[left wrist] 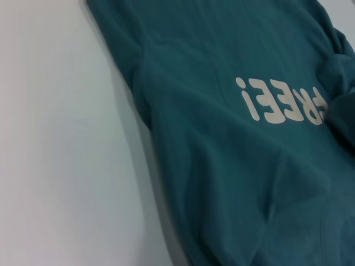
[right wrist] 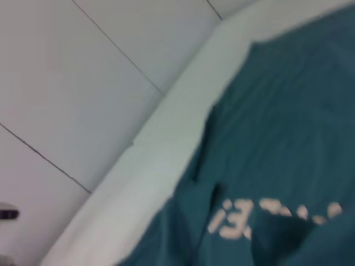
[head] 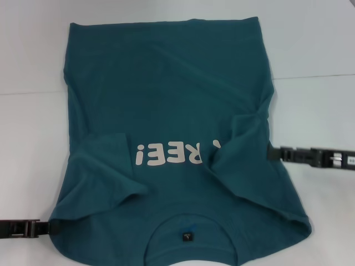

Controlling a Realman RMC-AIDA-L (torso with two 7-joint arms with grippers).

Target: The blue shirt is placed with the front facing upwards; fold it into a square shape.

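Observation:
The blue shirt lies front up on the white table, its collar and dark tag nearest me. Both short sleeves are folded inward. The right sleeve covers the start of the off-white print. My left gripper sits at the shirt's near left edge, by the shoulder. My right gripper hovers open above the right edge where the cloth bunches. The left wrist view shows the shirt and its print. The right wrist view shows the shirt near the table edge.
A faint seam runs across the table behind the shirt. The right wrist view shows the table's far edge with tiled floor beyond it. Bare table lies on both sides of the shirt.

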